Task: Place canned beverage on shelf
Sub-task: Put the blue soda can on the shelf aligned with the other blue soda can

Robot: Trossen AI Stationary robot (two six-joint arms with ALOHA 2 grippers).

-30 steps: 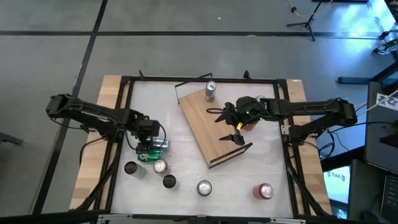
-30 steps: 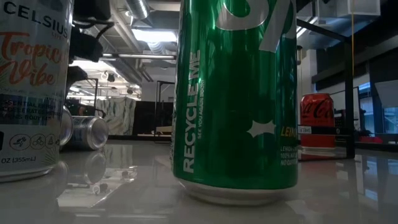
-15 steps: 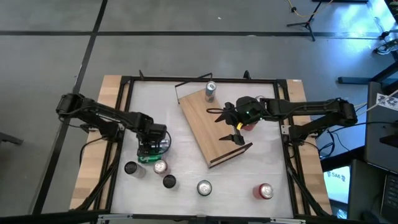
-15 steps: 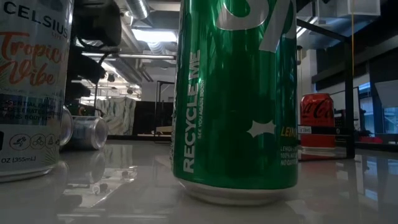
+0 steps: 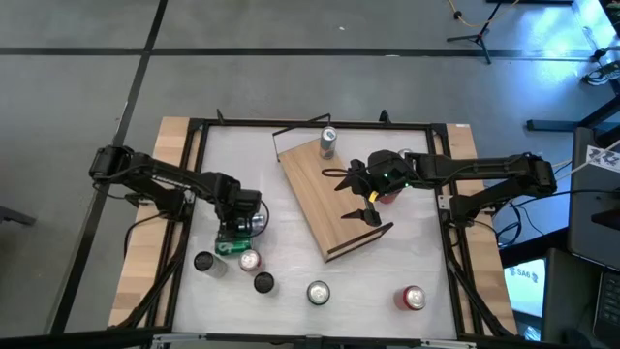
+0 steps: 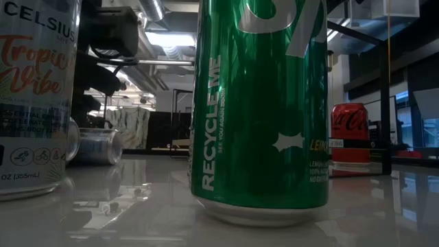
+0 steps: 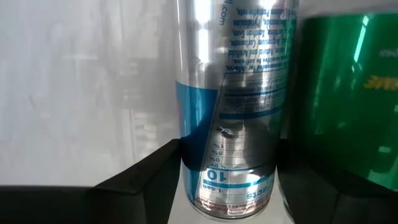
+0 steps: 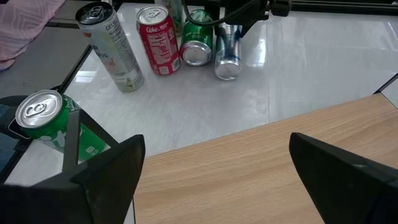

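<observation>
Left gripper (image 5: 237, 223) is down low in the worktop's front-left part, right over two cans lying side by side. Its jaws are parted and straddle the silver can (image 7: 227, 124), one dark finger (image 7: 146, 186) on each side. The can's blue band and small print fill the wrist view. Just beside it, almost touching, lies the green can (image 7: 342, 99).

The right wrist view, looking across the worktop, shows the pair on their sides with their bottoms toward the camera.

The shelf (image 5: 320, 199) lies flat mid-worktop, slanting from the back edge toward the right-front, wire frame at the back end and dark rim at the front end. One grey can (image 5: 327, 142) stands upright on the back end.

Right gripper (image 5: 356, 196) hangs above the shelf's right side, jaws released and spread wide, nothing between them, bare wood under the fingers. A red can (image 5: 389, 197) peeks out under that wrist, partly hidden.

Along the front edge more cans stand upright, among them a Coke can (image 5: 413, 298) toward the right corner and a tall Celsius can (image 6: 34, 96) looming close in the low view
</observation>
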